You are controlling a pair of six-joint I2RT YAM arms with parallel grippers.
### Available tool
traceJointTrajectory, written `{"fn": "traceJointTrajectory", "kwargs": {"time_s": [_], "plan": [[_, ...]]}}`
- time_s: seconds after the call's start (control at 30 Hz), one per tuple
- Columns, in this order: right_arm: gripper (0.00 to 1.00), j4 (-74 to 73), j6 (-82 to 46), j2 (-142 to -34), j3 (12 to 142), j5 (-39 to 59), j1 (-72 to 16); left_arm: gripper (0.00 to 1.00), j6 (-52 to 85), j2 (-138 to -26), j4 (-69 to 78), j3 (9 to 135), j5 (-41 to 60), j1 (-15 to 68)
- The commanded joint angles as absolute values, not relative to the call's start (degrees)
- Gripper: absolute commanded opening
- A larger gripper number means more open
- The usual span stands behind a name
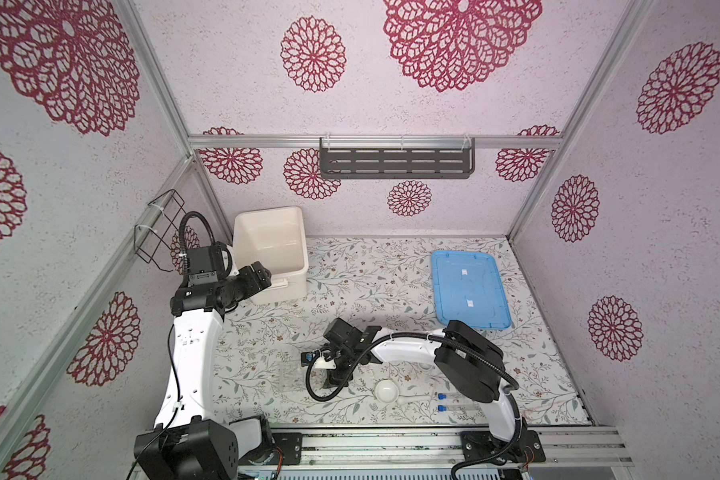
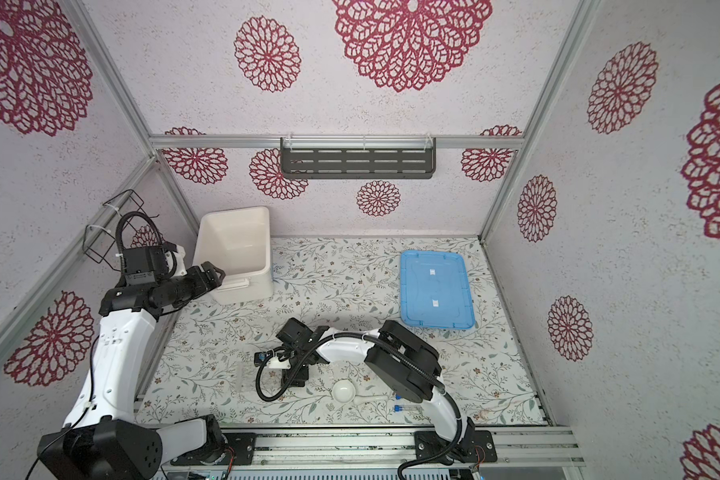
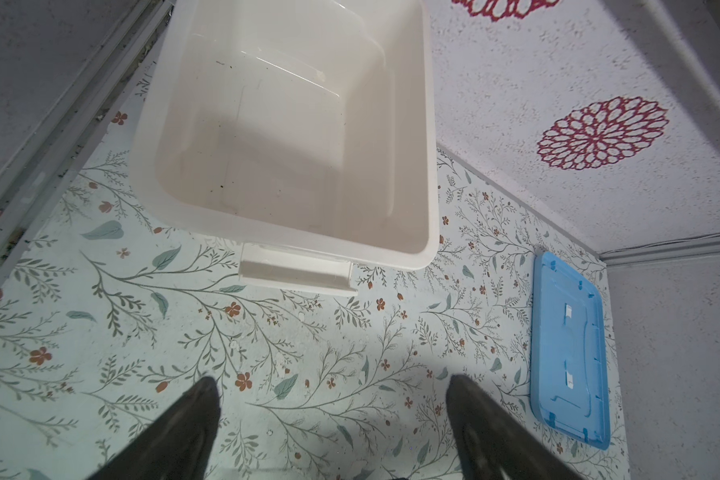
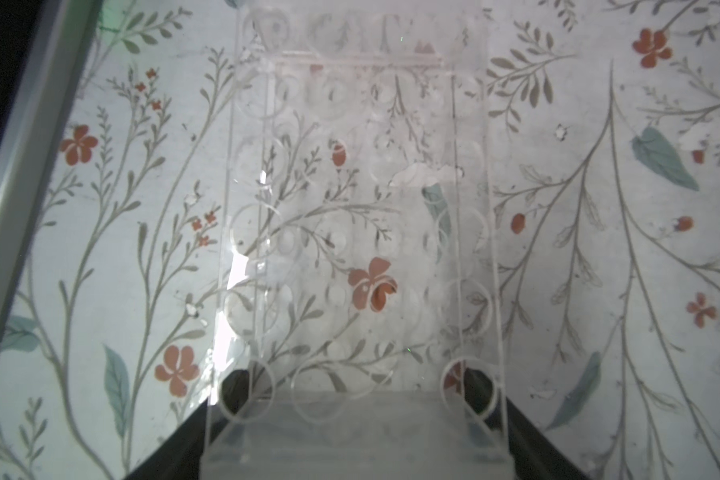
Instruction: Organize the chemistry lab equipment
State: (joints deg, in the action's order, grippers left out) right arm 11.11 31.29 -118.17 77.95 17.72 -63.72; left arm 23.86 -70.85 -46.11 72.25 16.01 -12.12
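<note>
The clear plastic rack [image 4: 358, 208] lies flat on the floral table, faint in both top views [image 1: 291, 376]. My right gripper [image 4: 354, 382] reaches down over its near end [image 1: 335, 378]. One dark finger shows through the plastic on each side; contact is unclear. A white bowl [image 1: 386, 391] sits just right of that gripper, with the white pestle [image 1: 412, 400] beside it. Two blue-capped tubes [image 1: 454, 403] lie partly under the right arm. My left gripper [image 3: 333, 380] hovers open and empty near the tub's front [image 1: 262, 272].
The big white tub [image 1: 292, 286] stands at the back left, its inside bare [image 3: 431, 166]. A flat blue lid [image 1: 468, 291] lies at the back right. A wire basket [image 1: 159, 230] hangs on the left wall and a dark slotted shelf [image 1: 395, 160] on the back wall.
</note>
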Motion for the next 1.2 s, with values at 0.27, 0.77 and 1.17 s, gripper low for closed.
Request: {"fn": "traceJointTrajectory", "kwargs": {"time_s": [0.27,0.77,1.17], "plan": [[0.73,6.0,23.1,-102.7,61.9,16.4,-54.4,0.89,26.9,-70.0,-45.1,72.1,18.3,-12.2],[0.75,9.3,13.1,-91.3,48.0,6.2,-43.7,0.89,26.4,-67.6,-45.3,71.1,10.7,2.8],[0.93,10.9,6.5,-76.9,45.3,-3.2,-43.2,0.89,24.4,-66.6,-42.1,69.2,6.3,11.7]]}}
